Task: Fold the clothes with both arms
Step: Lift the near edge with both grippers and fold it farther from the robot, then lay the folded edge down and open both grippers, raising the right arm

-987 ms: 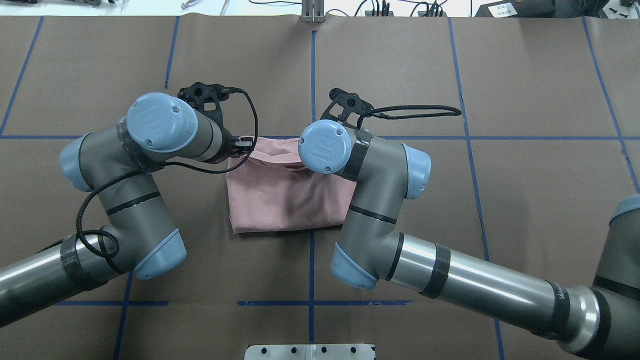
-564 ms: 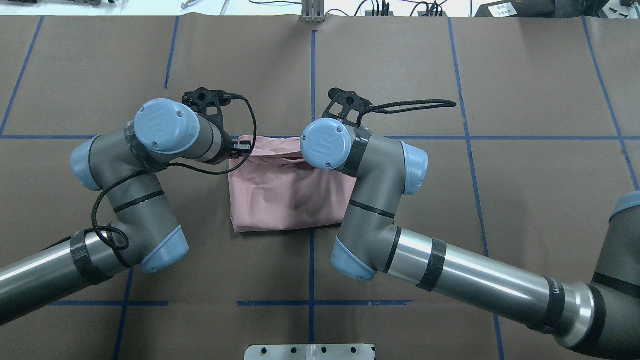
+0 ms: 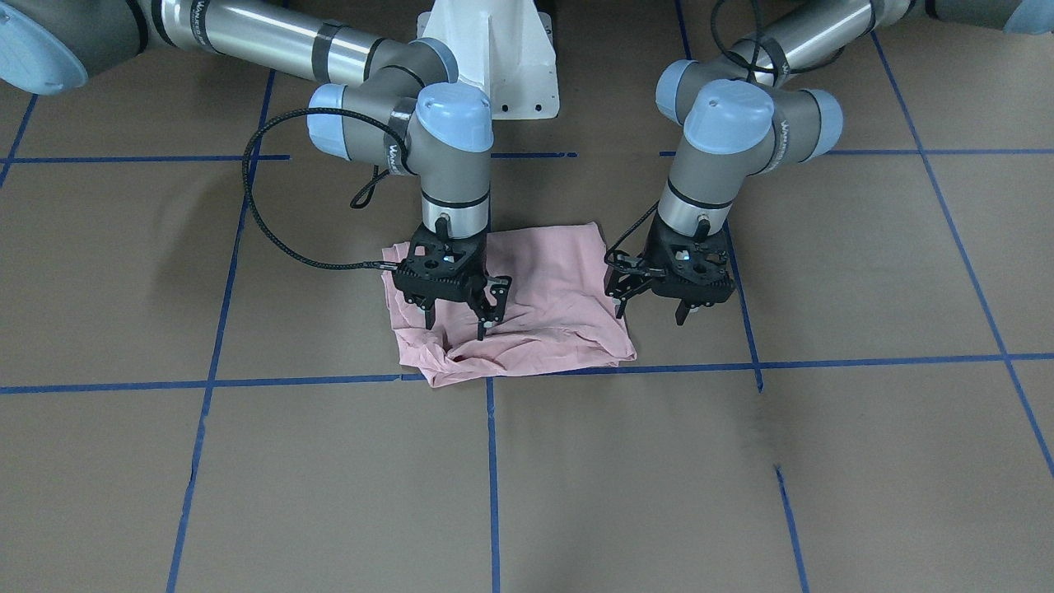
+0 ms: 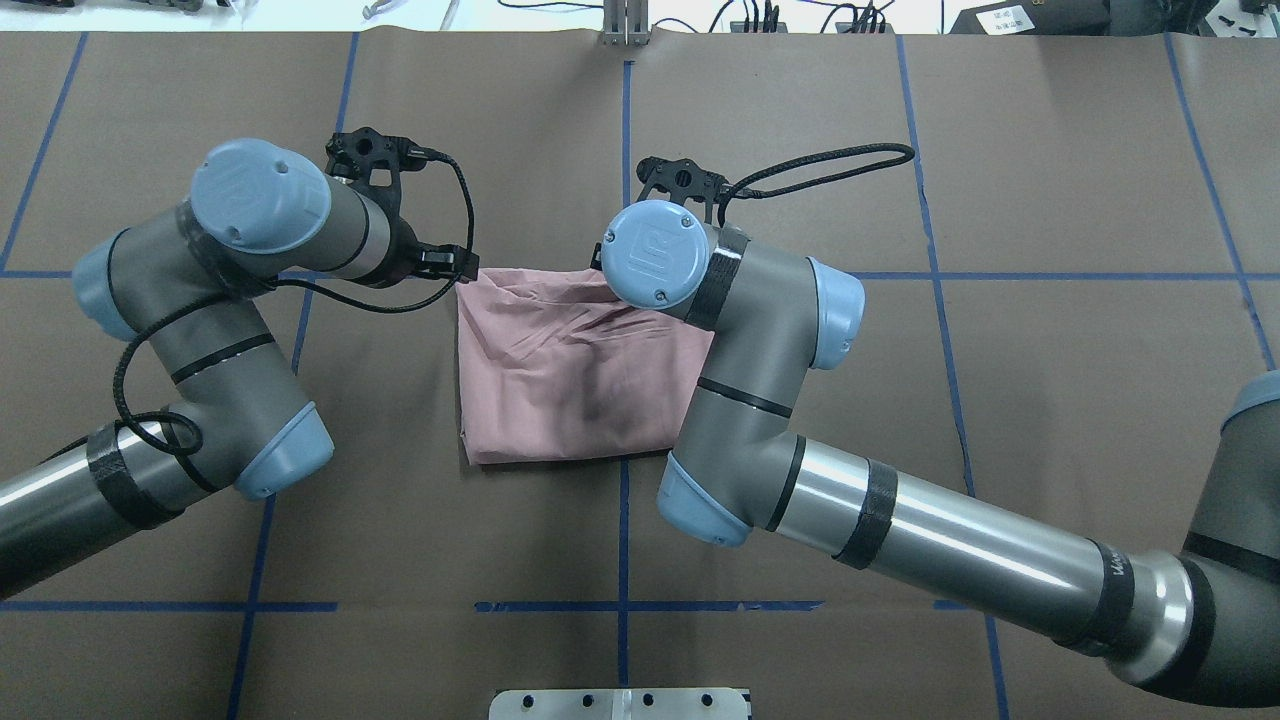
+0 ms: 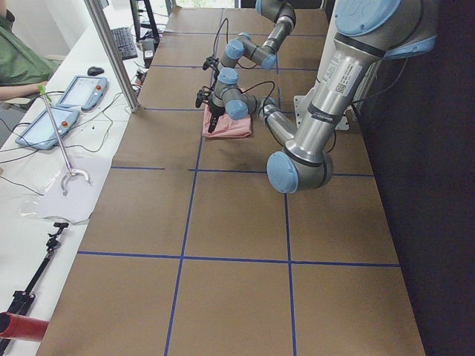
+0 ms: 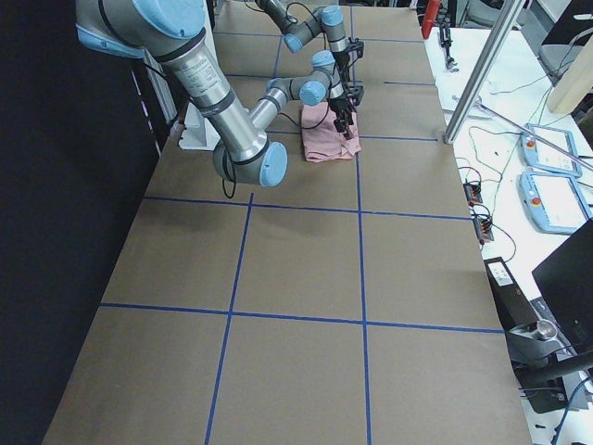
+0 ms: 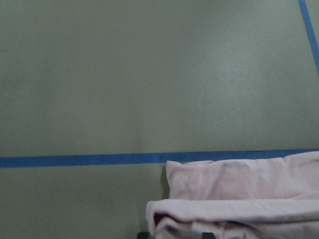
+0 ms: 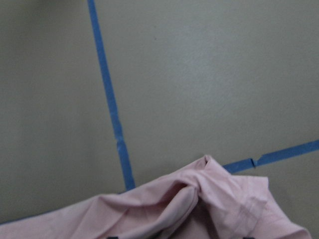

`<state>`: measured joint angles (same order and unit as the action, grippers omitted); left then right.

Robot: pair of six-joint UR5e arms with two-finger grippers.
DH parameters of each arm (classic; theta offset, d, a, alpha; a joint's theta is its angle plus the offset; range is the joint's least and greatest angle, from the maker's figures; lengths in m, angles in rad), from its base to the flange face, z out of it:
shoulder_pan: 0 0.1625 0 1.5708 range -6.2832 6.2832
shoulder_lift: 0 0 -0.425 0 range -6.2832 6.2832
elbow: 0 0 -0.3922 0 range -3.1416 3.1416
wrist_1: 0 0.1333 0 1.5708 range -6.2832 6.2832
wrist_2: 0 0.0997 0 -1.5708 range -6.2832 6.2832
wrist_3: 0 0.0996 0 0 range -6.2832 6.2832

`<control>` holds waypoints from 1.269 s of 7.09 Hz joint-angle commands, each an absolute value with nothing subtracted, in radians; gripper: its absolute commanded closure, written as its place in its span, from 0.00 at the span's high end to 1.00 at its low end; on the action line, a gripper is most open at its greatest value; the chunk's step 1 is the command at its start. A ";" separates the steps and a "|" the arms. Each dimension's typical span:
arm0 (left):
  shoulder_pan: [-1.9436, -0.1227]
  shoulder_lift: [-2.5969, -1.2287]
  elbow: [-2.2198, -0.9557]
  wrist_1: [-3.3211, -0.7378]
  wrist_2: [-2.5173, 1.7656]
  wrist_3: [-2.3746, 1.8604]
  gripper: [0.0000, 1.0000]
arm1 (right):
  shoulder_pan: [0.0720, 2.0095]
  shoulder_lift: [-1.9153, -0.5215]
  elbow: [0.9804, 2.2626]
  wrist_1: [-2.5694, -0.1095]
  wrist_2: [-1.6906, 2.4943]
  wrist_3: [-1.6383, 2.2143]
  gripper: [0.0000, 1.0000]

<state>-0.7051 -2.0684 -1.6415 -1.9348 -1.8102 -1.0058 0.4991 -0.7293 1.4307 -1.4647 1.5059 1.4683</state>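
The pale pink T-shirt (image 4: 570, 370) lies folded into a rough rectangle, plain side up, at the table's middle. Its edge far from the robot is rumpled (image 3: 461, 354). My right gripper (image 3: 457, 324) hangs open just above that rumpled corner and holds nothing. In the overhead view it is hidden under its wrist. My left gripper (image 3: 650, 315) is open and empty, low over the table just beside the shirt's other far corner. Its fingers (image 4: 445, 262) show clear of the cloth. The shirt also shows in the left wrist view (image 7: 239, 199) and the right wrist view (image 8: 199, 209).
Brown paper with blue tape lines (image 4: 624, 150) covers the table. The white pedestal (image 3: 494, 49) stands at the robot's side. Black cables loop off both wrists (image 4: 830, 155). An operator's bench with tablets (image 5: 74, 93) runs along the far edge.
My left gripper has let go of the shirt's far corner and moved off to the left and away. My right wrist has shifted a little farther out. The shirt's far edge now lies flatter.
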 commanded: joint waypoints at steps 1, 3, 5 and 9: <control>-0.715 -2.056 -1.644 -1.960 -1.821 -0.996 1.00 | 0.428 -0.724 1.428 -1.468 1.474 1.334 1.00; -0.715 -2.054 -1.644 -1.960 -1.821 -1.002 1.00 | 0.445 -0.724 1.352 -1.474 1.445 1.243 1.00; -0.715 -2.051 -1.672 -1.959 -1.821 -1.009 1.00 | 0.538 -0.701 1.231 -1.470 1.445 1.211 1.00; -0.703 -2.060 -1.660 -1.954 -1.819 -1.043 1.00 | 0.774 -0.681 1.144 -1.457 1.640 0.982 1.00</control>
